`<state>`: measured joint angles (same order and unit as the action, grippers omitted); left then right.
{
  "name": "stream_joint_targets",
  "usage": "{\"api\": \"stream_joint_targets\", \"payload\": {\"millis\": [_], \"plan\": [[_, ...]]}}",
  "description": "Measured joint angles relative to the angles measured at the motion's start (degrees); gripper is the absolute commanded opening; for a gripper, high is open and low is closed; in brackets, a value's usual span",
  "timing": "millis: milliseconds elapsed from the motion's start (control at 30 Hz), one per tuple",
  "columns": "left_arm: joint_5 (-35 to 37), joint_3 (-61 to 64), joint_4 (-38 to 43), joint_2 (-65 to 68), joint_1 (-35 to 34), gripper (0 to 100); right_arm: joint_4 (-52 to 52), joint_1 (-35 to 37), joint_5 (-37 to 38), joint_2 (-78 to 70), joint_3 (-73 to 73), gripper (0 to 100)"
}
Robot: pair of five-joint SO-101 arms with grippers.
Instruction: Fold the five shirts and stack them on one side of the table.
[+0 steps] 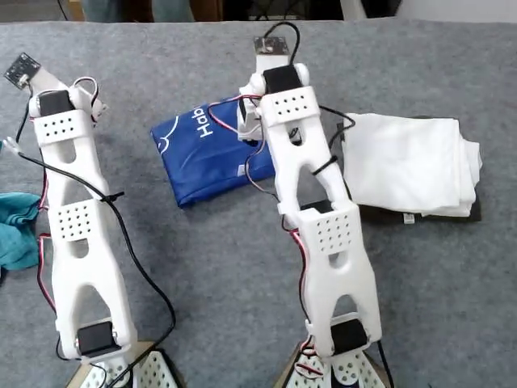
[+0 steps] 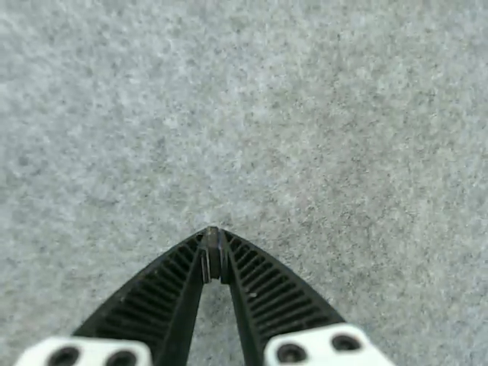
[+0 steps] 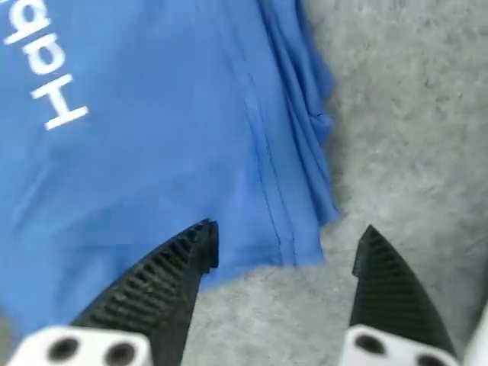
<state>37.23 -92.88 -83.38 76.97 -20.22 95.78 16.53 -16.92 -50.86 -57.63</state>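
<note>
Item 1: crumpled teal cloth garment (image 1: 16, 230), at the left edge of the grey felt-covered counter (image 1: 202, 267), just beside the left white plastic arm (image 1: 77, 218).

Item 2: left gripper (image 2: 213, 255), black ribbed fingers pressed together at the tips, nothing between them; bare grey counter lay beneath it.

Item 3: folded blue fabric shirt with white lettering (image 1: 206, 153), lying flat near the middle of the counter, between the two arms, its right edge under the right white plastic arm (image 1: 315, 202).

Item 4: right gripper (image 3: 288, 232), fingers spread wide, holding nothing; one finger stood over the blue shirt, the other over bare counter beside its folded edge, with the shirt's corner between them; contact with the cloth could not be told.

Item 5: folded white fabric shirts (image 1: 408, 162), stacked at the right side of the counter, resting on a folded dark garment (image 1: 420, 217) whose edge showed below them.
</note>
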Motion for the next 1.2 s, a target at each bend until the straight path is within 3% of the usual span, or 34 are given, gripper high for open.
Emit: {"api": "stream_joint_targets", "payload": {"millis": [400, 600, 833, 1200], "plan": [[0.0, 0.0, 0.0, 0.0, 0.0, 3, -8.44, 0.44, -0.53, -6.77, 4.57, 30.1], [0.0, 0.0, 0.0, 0.0, 0.0, 3, -7.56, 0.53, -0.53, -12.4, -1.76, 29.3], [0.0, 0.0, 0.0, 0.0, 0.0, 3, -2.9, 0.53, -0.53, -17.93, -11.08, 1.1], [0.0, 0.0, 0.0, 0.0, 0.0, 3, 4.4, -0.18, 1.14, -22.77, -24.18, 1.4]]}}
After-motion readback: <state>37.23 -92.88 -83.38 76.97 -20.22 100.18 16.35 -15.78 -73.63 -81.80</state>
